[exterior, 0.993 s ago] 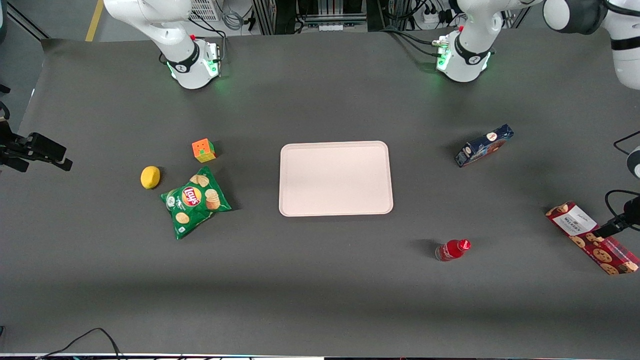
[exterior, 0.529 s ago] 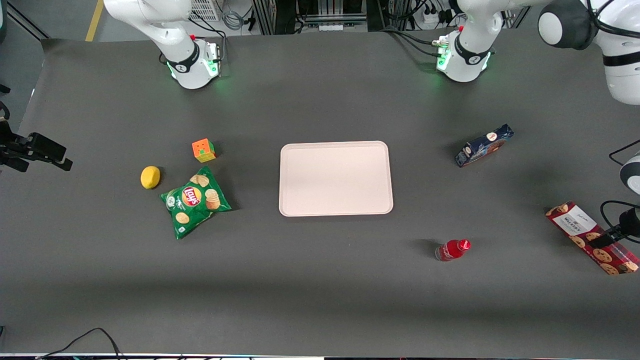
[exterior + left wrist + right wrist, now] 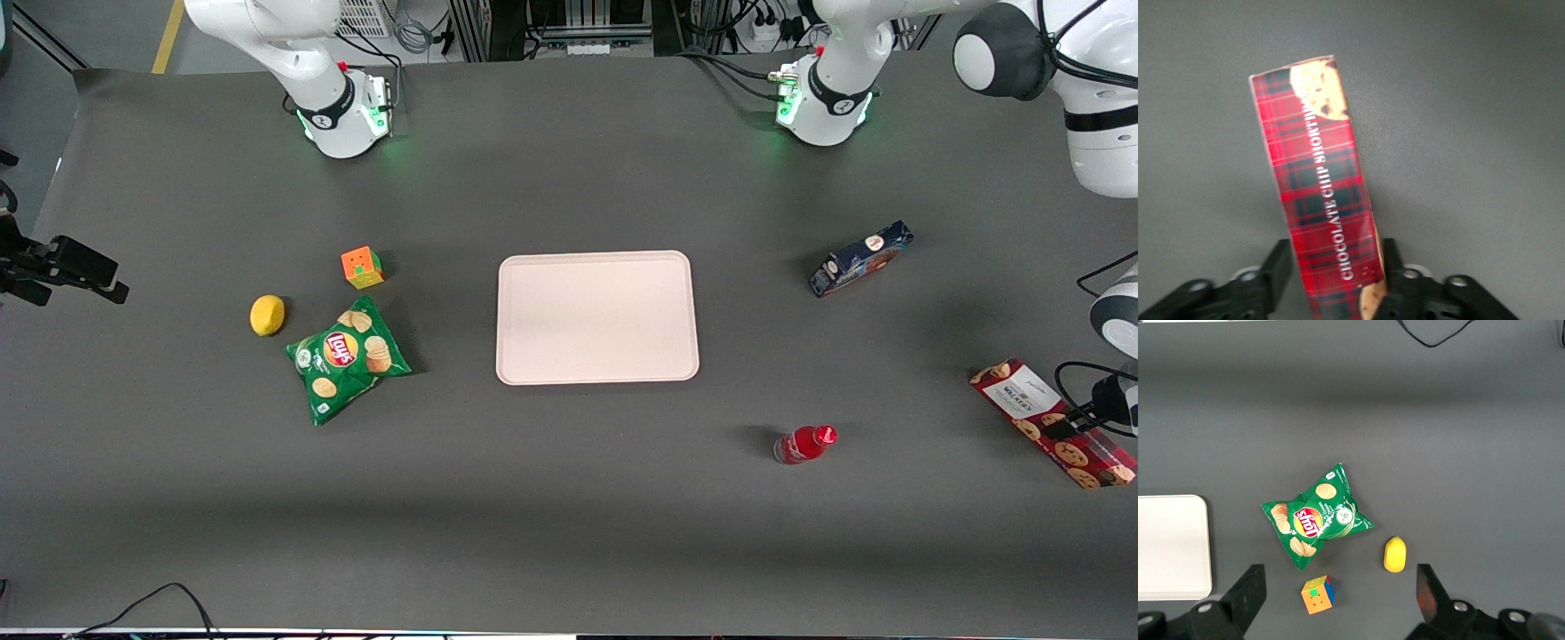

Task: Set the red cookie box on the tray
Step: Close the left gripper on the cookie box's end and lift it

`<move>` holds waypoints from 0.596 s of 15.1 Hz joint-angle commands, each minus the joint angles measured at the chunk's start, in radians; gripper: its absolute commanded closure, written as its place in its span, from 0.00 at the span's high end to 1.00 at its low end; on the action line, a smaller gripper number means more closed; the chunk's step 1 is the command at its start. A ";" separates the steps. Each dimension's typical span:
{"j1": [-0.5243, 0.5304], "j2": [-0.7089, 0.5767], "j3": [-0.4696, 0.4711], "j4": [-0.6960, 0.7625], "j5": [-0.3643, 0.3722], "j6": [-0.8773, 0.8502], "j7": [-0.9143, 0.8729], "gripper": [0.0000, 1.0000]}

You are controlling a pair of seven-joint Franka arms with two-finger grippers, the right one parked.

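Seven things lie on the dark grey table, and the tray in the middle serves here as the landmark. Toward the parked arm's end from the tray lie a yellow lemon, then an orange puzzle cube a little farther from the front camera, and a green chips bag just beside both of them. The tray itself is pale pink-cream, flat, with nothing on it. Toward the working arm's end from the tray, a small red bottle stands upright, nearer to the front camera than the tray, and a dark-blue cookie box lies farther from the camera. The red cookie box rests on the table well apart from the tray, at the working arm's end, close to the table edge. The gripper is down at this box; in the left wrist view the tartan carton passes between the two black fingers, which stand at its two long sides, spread wide enough to take it, with the one finger touching or almost touching the carton.
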 commanded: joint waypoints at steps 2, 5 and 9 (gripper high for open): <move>-0.005 0.004 0.002 0.036 0.027 -0.033 0.065 0.00; -0.008 -0.011 0.001 0.037 0.054 -0.045 0.066 0.00; -0.028 -0.143 -0.036 0.030 0.145 -0.219 0.056 0.00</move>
